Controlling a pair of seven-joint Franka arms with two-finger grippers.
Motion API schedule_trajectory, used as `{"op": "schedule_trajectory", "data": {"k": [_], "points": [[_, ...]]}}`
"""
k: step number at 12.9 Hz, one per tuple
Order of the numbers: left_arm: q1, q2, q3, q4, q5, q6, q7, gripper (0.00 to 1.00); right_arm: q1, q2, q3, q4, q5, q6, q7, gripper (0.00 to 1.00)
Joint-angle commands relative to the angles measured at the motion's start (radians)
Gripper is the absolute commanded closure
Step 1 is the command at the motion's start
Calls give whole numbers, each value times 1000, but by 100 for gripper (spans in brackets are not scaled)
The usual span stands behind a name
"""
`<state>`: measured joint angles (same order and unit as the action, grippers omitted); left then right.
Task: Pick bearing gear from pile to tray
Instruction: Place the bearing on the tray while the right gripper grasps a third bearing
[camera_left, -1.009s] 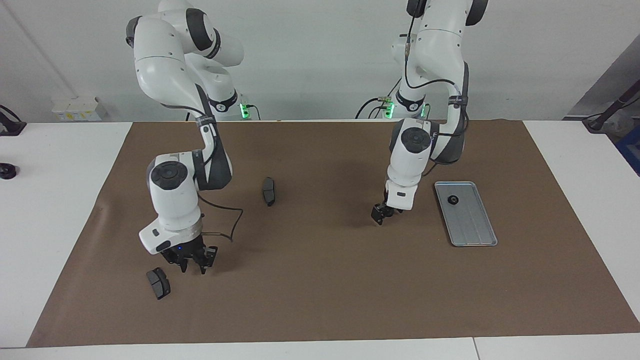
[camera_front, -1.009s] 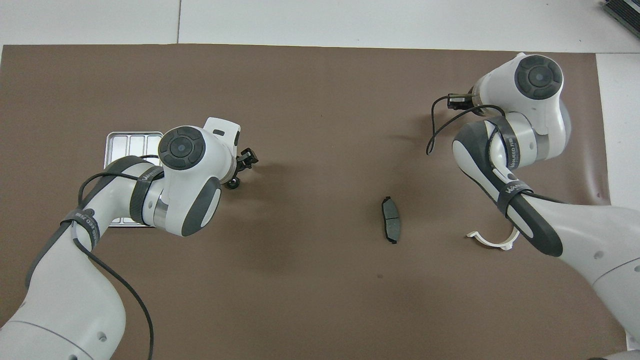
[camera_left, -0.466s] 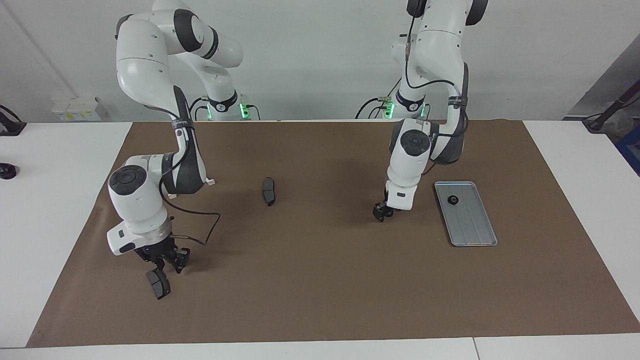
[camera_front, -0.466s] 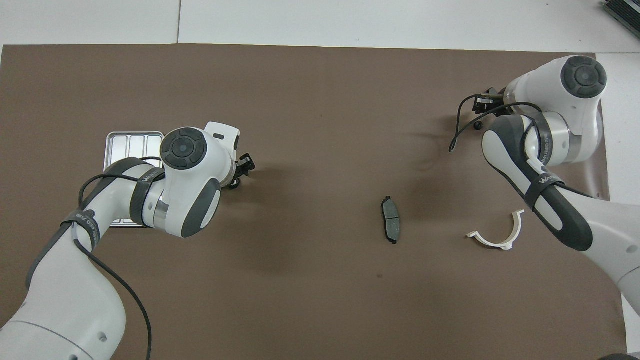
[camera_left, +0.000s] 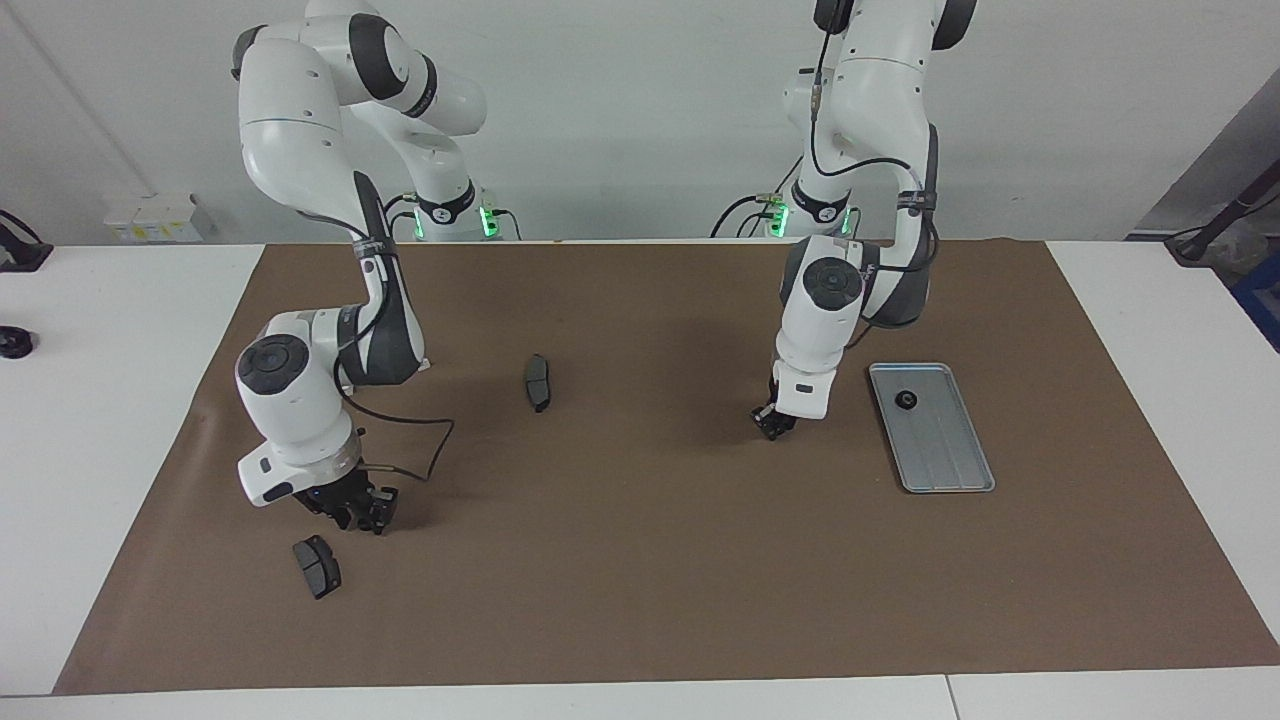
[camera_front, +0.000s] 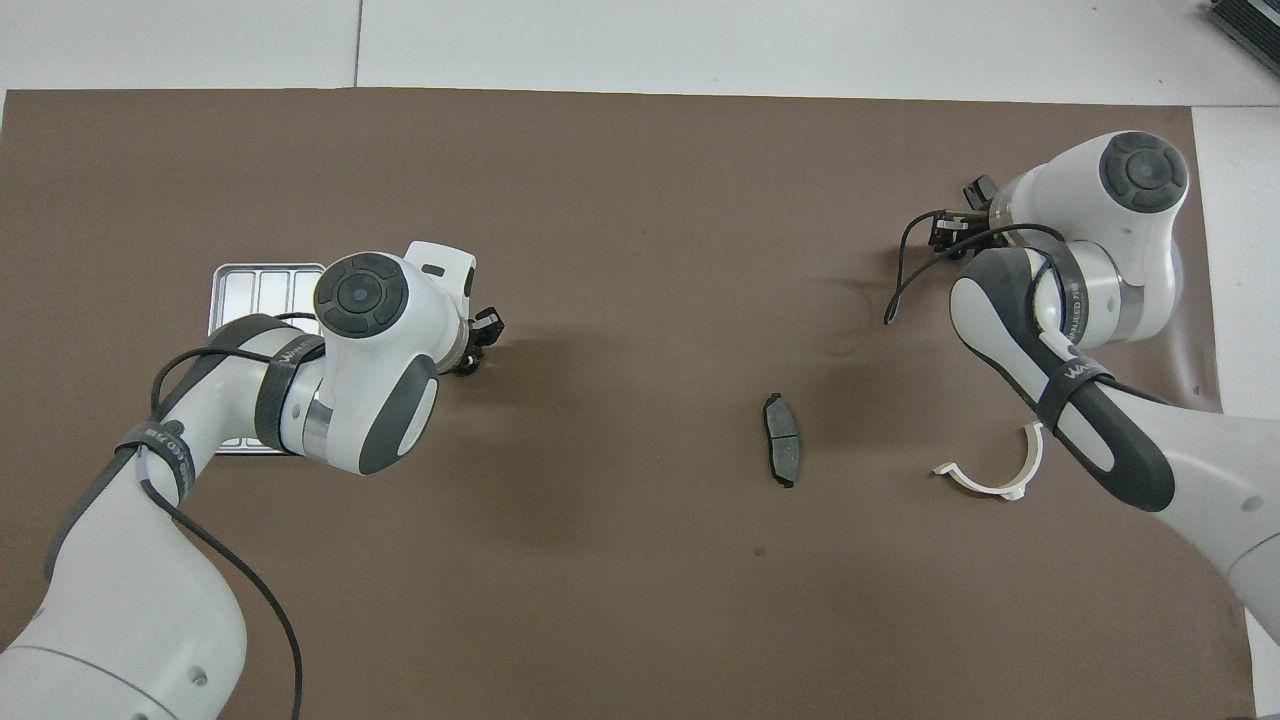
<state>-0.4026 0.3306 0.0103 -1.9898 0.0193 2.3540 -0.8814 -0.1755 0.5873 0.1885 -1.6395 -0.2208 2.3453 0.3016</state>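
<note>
The silver tray (camera_left: 948, 455) lies toward the left arm's end of the table, with one small black gear (camera_left: 906, 401) in it. In the overhead view the left arm covers most of the tray (camera_front: 262, 288). My left gripper (camera_left: 772, 422) hangs low over the mat beside the tray and also shows in the overhead view (camera_front: 478, 340). My right gripper (camera_left: 360, 507) is low over the mat next to a dark brake pad (camera_left: 316, 566). A second brake pad (camera_left: 538, 382) lies mid-table and shows in the overhead view (camera_front: 782, 452). No loose gear shows on the mat.
A brown mat (camera_left: 650, 580) covers the table. A white curved clip (camera_front: 990, 472) lies on the mat near the right arm's elbow. A black cable loops from the right wrist (camera_left: 420, 450).
The right gripper swung toward its end of the table over the brake pad, then came back a little and nearer to the robots. The left gripper crept slightly toward the tray.
</note>
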Motion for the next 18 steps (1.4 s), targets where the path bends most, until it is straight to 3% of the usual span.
{"op": "schedule_trajectory", "data": {"k": [1,5,9,12,15,18], "points": [[27,-27,8,31,-6,-65,16,100,-12,-58,6,-88,18,-3,-10,53],[191,-157,5,48,-45,-226,272,100,-12,-61,6,-92,17,-9,-10,64],[367,-195,8,5,-58,-266,536,100,-18,-60,6,-91,17,25,-16,65],[450,-244,10,-125,-58,-202,643,100,-28,-57,6,-91,17,57,-19,57],[453,-272,10,-277,-58,-40,645,100,-32,-52,6,-91,17,91,-19,57],[458,-258,11,-299,-58,-2,703,99,-32,-47,6,-91,17,106,-19,57]]}}
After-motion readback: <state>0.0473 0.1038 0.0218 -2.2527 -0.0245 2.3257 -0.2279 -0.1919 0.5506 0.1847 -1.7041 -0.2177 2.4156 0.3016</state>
